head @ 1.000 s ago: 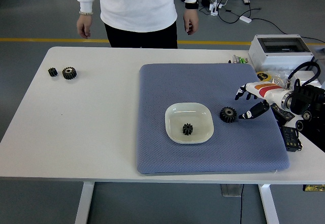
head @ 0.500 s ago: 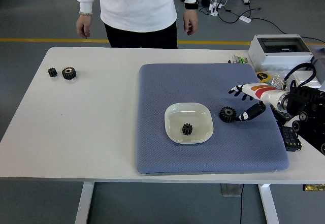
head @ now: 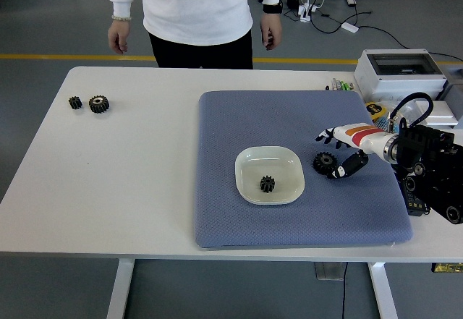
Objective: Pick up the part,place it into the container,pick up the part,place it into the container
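**A:** ok, near to far. The white desk (head: 145, 210) carries a blue-grey mat (head: 289, 218) on its right half. On the mat sits a shallow white dish (head: 249, 189) with a small black gear (head: 268, 184) lying inside, near its middle. Just right of the dish, on the mat, there's a bigger black gear (head: 324, 162).

**B:** and the robot?

**A:** Only the right hand (head: 341, 154) shows, reaching in from the right edge. Its fingers are spread around the bigger gear, thumb on the near-right side, other fingers just beyond it. I honestly can't tell whether anything touches the gear, and it looks flat on the mat, so not gripped. The arm behind is cut off by the picture's edge, and it hides some dark gadgets near the mat's right side. Left arm is nowhere in view.

**B:** further back?

**A:** Far left on the desk, two more gears (head: 90, 103), small one left of the large. Far right, a grey box (head: 401, 73). Beyond the desk stands a person (head: 195, 8) in white, arms hanging, head cropped off.
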{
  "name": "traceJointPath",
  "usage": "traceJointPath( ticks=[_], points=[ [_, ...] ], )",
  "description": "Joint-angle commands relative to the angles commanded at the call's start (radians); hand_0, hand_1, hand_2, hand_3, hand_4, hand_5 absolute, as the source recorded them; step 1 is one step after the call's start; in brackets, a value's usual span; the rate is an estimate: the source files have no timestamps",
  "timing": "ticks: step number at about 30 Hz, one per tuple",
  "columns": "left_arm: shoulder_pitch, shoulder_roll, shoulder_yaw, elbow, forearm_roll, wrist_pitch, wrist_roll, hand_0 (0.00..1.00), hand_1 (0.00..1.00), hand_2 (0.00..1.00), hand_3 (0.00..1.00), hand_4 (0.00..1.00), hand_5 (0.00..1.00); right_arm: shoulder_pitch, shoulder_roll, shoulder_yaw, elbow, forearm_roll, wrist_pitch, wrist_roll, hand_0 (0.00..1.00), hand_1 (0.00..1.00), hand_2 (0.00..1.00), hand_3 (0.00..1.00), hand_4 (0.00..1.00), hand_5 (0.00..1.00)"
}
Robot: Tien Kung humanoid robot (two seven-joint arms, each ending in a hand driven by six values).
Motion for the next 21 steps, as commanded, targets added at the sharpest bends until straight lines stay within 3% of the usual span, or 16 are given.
traceJointPath(
  ticks=[4, 5, 10, 11, 16, 17, 21],
  points=[
    [-0.002, -0.001, 0.0, 0.0, 0.0, 0.0, 0.001, 0.735, 0.703, 0.748, 0.619, 0.758, 0.705, -0.001, 0.007, -0.013, -0.005, -0.001, 0.003, -0.001, 0.579, 0.643, 0.761, 0.719, 0.924, 0.326],
    [-0.002, -0.001, -0.001, 0.0, 0.001, 0.001, 0.002, 0.735, 0.703, 0.749, 0.62, 0.758, 0.705, -0.003, 0.011, -0.02, -0.008, 0.0, 0.001, 0.001, 0.566, 0.635, 0.743, 0.638, 0.898, 0.318],
    [-0.003, -0.001, -0.004, 0.0, 0.005, 0.001, 0.004, 0.735, 0.703, 0.749, 0.62, 0.758, 0.705, -0.002, 0.018, -0.033, -0.019, 0.007, -0.004, 0.005, 0.566, 0.635, 0.743, 0.638, 0.898, 0.318],
    [-0.003, -0.001, -0.005, 0.0, 0.006, 0.002, 0.004, 0.735, 0.703, 0.749, 0.62, 0.761, 0.708, -0.002, 0.019, -0.035, -0.022, 0.009, -0.008, 0.007, 0.561, 0.626, 0.73, 0.581, 0.869, 0.31],
    [-0.004, -0.001, -0.002, 0.0, 0.004, 0.002, 0.004, 0.735, 0.703, 0.749, 0.62, 0.761, 0.708, -0.001, 0.019, -0.045, -0.027, 0.02, -0.027, 0.019, 0.561, 0.626, 0.73, 0.581, 0.869, 0.31],
    [-0.005, -0.001, -0.001, 0.0, 0.003, 0.002, 0.004, 0.735, 0.703, 0.748, 0.619, 0.759, 0.705, -0.001, 0.018, -0.046, -0.027, 0.022, -0.031, 0.022, 0.494, 0.572, 0.648, 0.535, 0.801, 0.3],
    [-0.006, -0.001, 0.0, 0.0, 0.003, 0.002, 0.004, 0.735, 0.703, 0.748, 0.619, 0.759, 0.705, -0.003, 0.019, -0.053, -0.032, 0.031, -0.043, 0.03, 0.494, 0.572, 0.648, 0.535, 0.801, 0.3]
  ],
)
